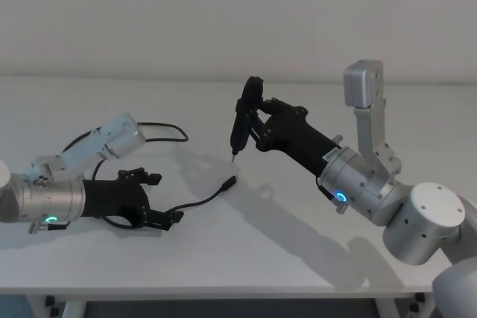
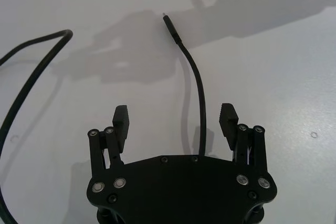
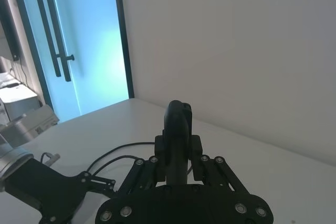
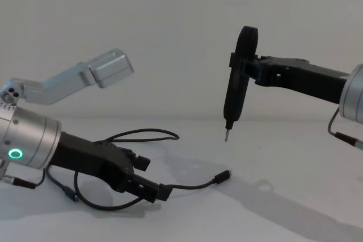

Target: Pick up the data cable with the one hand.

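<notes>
While R gripper (image 1: 257, 118) clamps tool (image 4: 237, 83), L gripper (image 2: 176, 118) fingers (image 2: 120, 116) gape astride cable (image 2: 198, 85), plug (image 2: 169, 23) ahead.

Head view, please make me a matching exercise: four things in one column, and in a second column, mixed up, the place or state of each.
Column one:
1. left gripper
2. right gripper
3. data cable
4. black pointed tool

Column two:
a. shut, raised above the table
b. held upright, tip pointing down
c. open, low over the table, one finger on each side of the cable
d. lying in loose loops on the table

Pairs: 1-c, 2-a, 3-d, 4-b
</notes>
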